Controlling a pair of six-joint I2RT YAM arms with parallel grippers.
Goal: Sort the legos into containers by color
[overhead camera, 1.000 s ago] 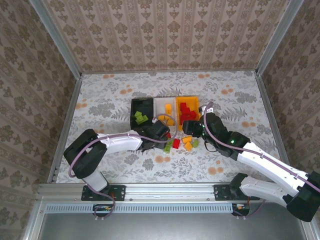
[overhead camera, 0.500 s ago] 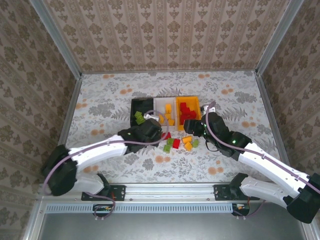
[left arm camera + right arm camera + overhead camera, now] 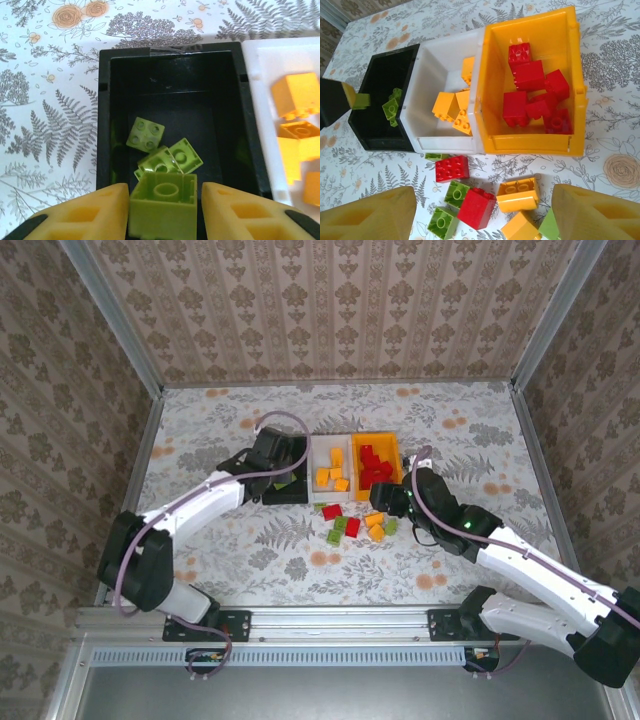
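Currently the left gripper is clamped on a lime green brick, positioned directly above the near end of the black bin. Right gripper, fingers apart, hangs over the loose bricks.

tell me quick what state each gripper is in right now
Left gripper: closed on a lime green lego, over the black bin.
Right gripper: open, holding nothing.
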